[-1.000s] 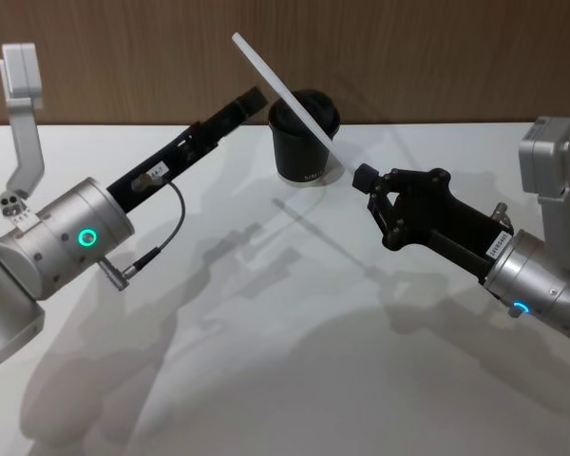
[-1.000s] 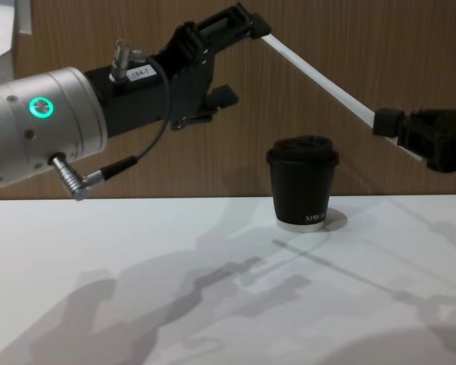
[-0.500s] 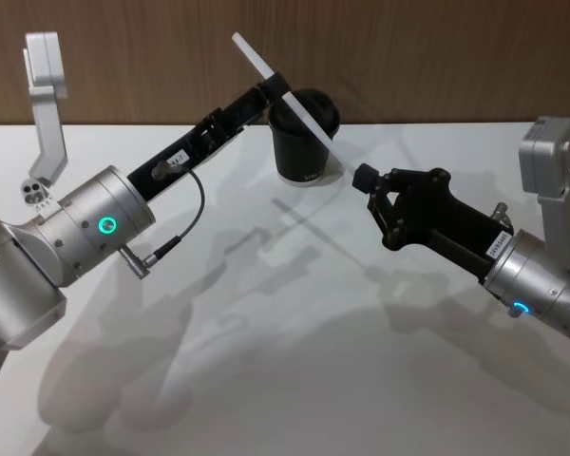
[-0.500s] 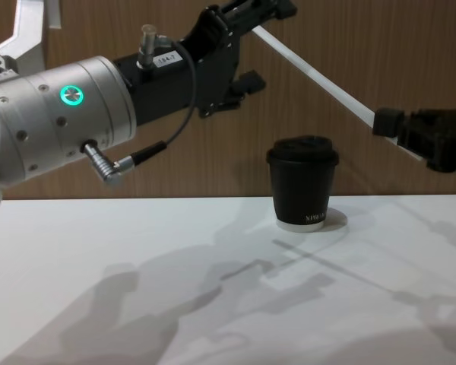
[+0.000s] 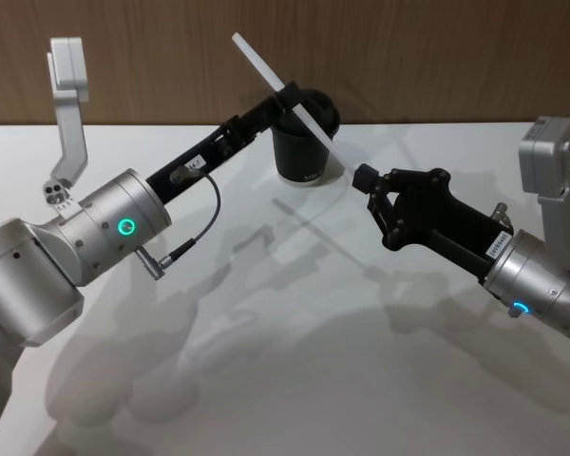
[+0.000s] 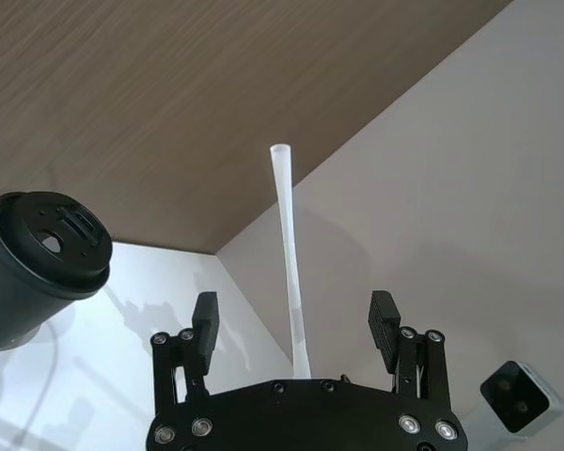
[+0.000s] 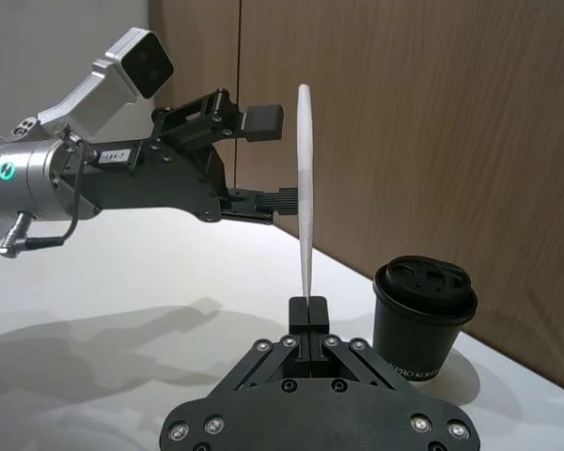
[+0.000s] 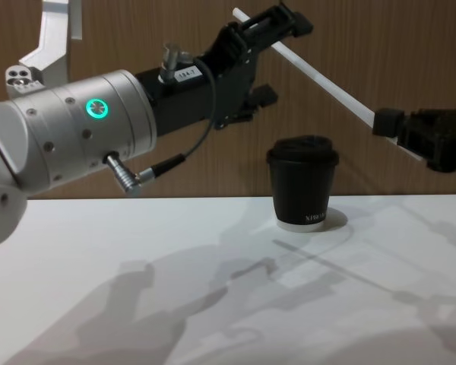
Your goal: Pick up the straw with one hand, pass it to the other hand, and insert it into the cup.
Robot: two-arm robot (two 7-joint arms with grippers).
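Wood-grain wall (image 5: 437, 57) behind, brown and matte; smooth white table (image 5: 294, 380) in front, crossed by soft grey shadows. Small black paper cup (image 5: 299, 157) stood upright at the far middle of the table, near the wall, with a domed black lid (image 6: 52, 240), tiny white lettering and a pale bottom rim. Straw (image 5: 290, 103) was long, thin, straight and white, held in the air on a slant just above and in front of the cup, its upper end toward the robot's left. Right gripper (image 5: 361, 178), black and blocky, was clenched on the straw's lower end, beside the cup. Left gripper (image 5: 280, 98), black with boxy fingers (image 6: 205, 319), sat at the straw's upper part with its jaws spread. The straw ran between them with a gap on each side. Behind it came a thick silver cylindrical arm (image 5: 85, 237) with a glowing green ring (image 5: 125, 226) and a looping dark cable (image 5: 204, 218).
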